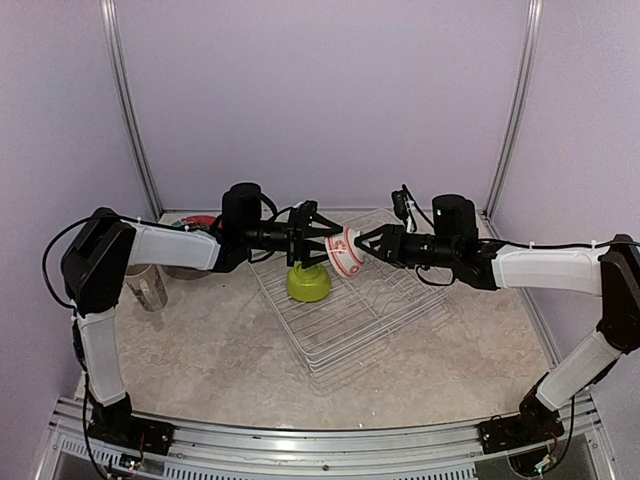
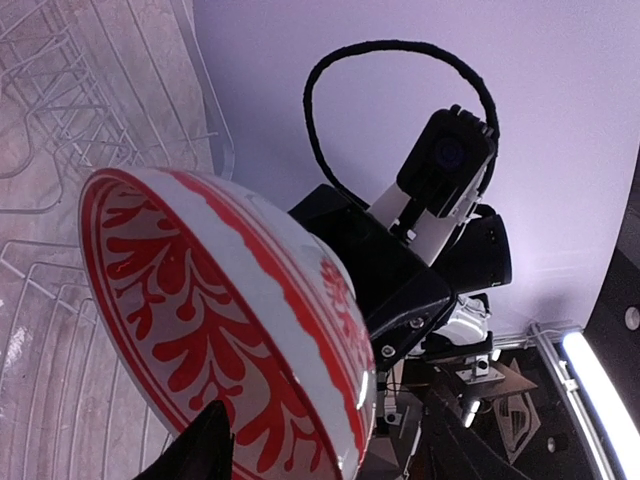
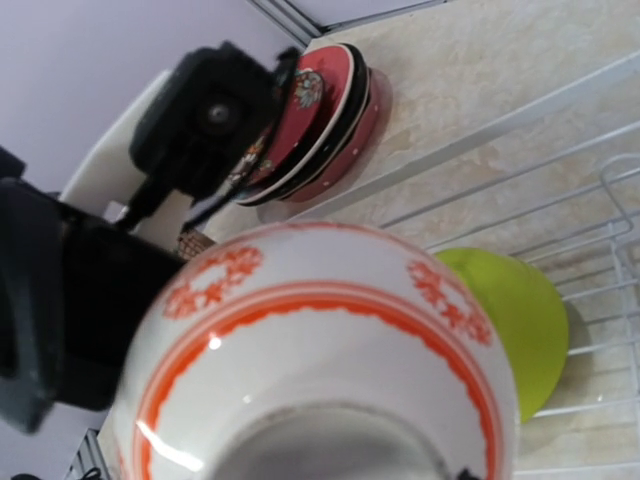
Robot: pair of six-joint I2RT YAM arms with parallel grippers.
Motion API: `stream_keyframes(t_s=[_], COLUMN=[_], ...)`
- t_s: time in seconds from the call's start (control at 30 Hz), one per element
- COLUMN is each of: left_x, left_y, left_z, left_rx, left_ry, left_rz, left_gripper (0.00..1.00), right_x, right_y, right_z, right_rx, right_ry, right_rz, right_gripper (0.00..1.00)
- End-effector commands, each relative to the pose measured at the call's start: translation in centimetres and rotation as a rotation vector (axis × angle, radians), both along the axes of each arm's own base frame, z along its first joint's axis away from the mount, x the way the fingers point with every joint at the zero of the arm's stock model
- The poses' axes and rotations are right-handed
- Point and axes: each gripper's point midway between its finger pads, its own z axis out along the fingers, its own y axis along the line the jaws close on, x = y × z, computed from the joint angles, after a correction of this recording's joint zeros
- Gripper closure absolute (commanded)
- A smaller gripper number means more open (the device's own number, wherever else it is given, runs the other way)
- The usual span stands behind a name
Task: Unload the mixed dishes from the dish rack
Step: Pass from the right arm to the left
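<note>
The white-and-red small bowl [image 1: 345, 252] hangs on its side in the air above the dish rack [image 1: 370, 315], between both grippers. My right gripper [image 1: 368, 243] is shut on its base side; in the right wrist view the bowl [image 3: 320, 340] fills the lower middle and hides the fingers. My left gripper [image 1: 318, 243] meets the bowl's rim from the left. In the left wrist view one black finger [image 2: 205, 445] lies against the bowl's patterned inside [image 2: 200, 300], and the other finger is outside the bowl. A lime-green bowl [image 1: 308, 283] sits upside down in the rack below.
A stack of plates [image 1: 200, 222], red on top, lies on the table at the back left, also in the right wrist view [image 3: 320, 120]. A cream mug [image 1: 148, 287] stands by the left arm. Purple walls close the back and sides.
</note>
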Motion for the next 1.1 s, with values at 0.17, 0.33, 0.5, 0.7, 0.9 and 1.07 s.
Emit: stream_keyframes(t_s=[0.17,0.33,0.5,0.7,0.9,1.07], left_x=[-0.9,-0.9,-1.1,-1.1,-1.1,-1.2], left_y=[-1.3,-1.4,-1.5,-1.5,-1.5,-1.4], left_z=[1.6,1.8,2.1,2.3,2.6,3.1], left_rx=[-0.085,-0.093,-0.095,-0.095,-0.090,-0.085], left_ry=[-0.021,-0.021,-0.023,-0.028,-0.040,-0.061], left_rz=[-0.073,-0.084,-0.093,-0.097,-0.099,-0.103], left_gripper=[0.60,0.70,0.79,0.91,1.00,1.00], right_x=[-0.4,-0.4,-0.4,-0.4,-0.5,-0.5], right_y=[-0.4,-0.3,-0.3,-0.3,-0.3,-0.4], right_z=[3.5,3.6,3.7,3.7,3.7,3.7], right_rx=[0.102,0.109,0.111,0.111,0.110,0.100], right_ry=[-0.079,-0.080,-0.080,-0.080,-0.080,-0.081], right_rz=[0.014,0.017,0.020,0.022,0.025,0.017], right_gripper=[1.00,1.00,1.00,1.00,0.99,0.64])
